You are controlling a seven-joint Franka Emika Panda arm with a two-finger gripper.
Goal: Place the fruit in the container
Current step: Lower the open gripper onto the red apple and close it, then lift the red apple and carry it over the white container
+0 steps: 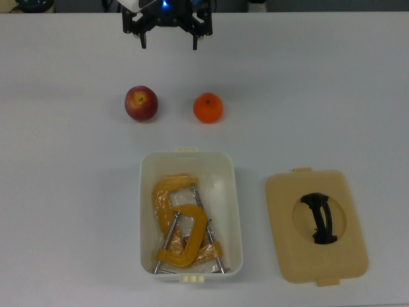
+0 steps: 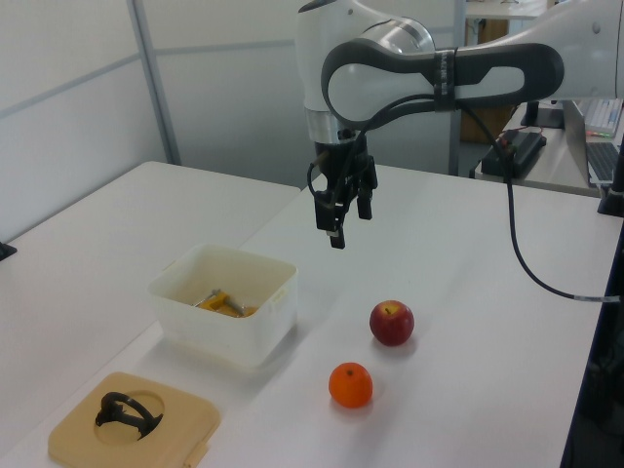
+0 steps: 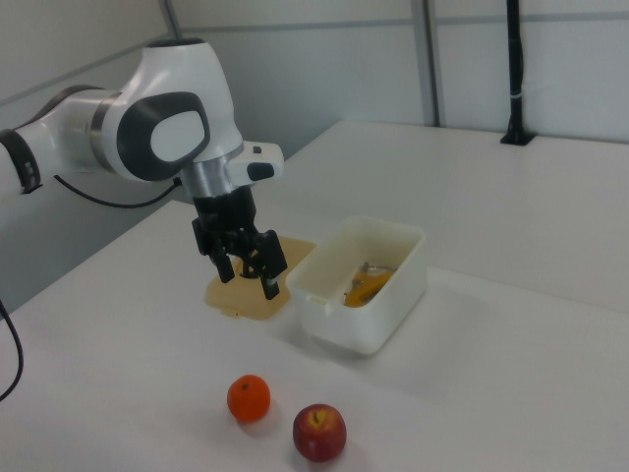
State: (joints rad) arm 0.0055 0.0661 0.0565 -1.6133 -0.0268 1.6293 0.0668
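A red apple (image 1: 140, 103) (image 2: 391, 323) (image 3: 318, 433) with a yellowish patch and a bright orange (image 1: 208, 107) (image 2: 350, 384) (image 3: 249, 398) lie side by side on the white table. The white tub-shaped container (image 1: 236, 204) (image 2: 219, 327) (image 3: 354, 324) stands close to them, with yellow-orange C-clamps (image 1: 182, 227) inside. My gripper (image 1: 168, 39) (image 2: 349, 220) (image 3: 248, 276) hangs open and empty above the table. It points down and sits beyond the fruit at the top view's upper edge, clear of both pieces.
A flat tan lid (image 1: 316, 225) (image 2: 132, 424) (image 3: 246, 295) with a black handle lies beside the container, on the top view's right. A black cable (image 2: 526, 244) trails from the arm across the left view's right.
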